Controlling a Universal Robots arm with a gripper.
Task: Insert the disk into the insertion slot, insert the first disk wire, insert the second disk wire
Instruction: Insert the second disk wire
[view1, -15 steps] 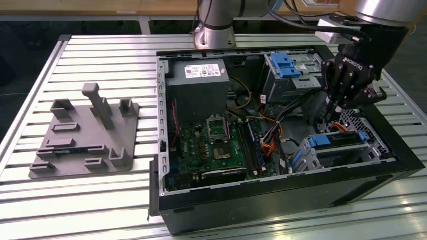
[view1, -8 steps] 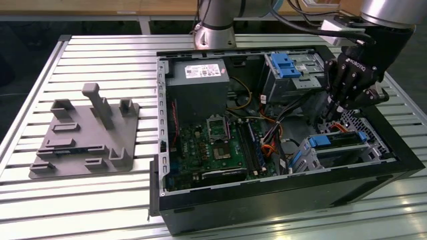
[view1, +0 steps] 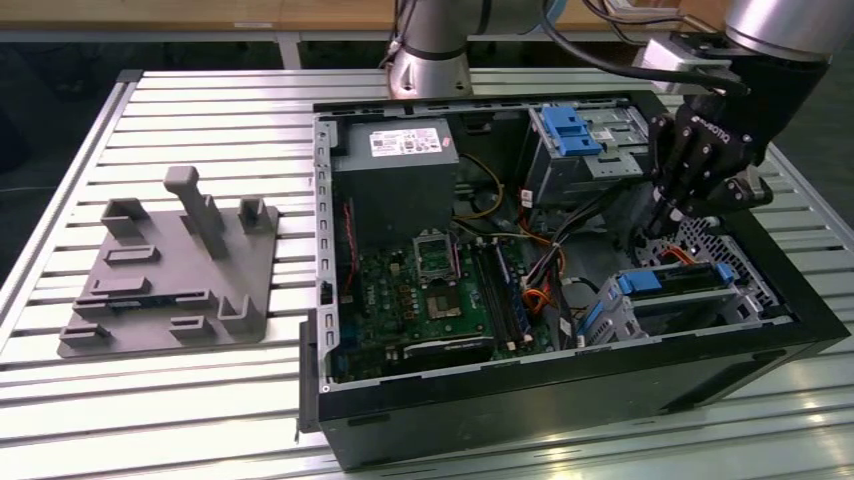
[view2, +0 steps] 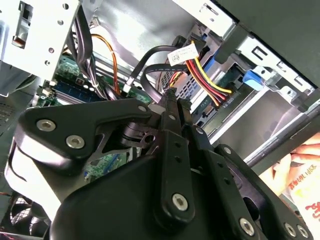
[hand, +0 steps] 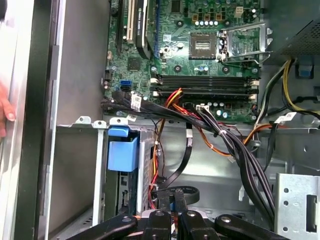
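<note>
Your gripper (view1: 663, 222) hangs inside the computer case (view1: 561, 412), clenched on the black disk wire (hand: 188, 150), which loops at the fingertips in the first wrist view. The disk (view1: 671, 280) sits in the insertion slot (view1: 683, 320), at the case's 4 o'clock in the exterior view, just at the gripper's 6 o'clock.

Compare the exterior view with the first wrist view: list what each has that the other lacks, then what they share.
Exterior view, not first wrist view: the grey fixture plate on the slatted table. First wrist view, not exterior view: a person's hand beside the case wall. Shared: the motherboard, the blue bracket, and the end effector by a black wire.
</note>
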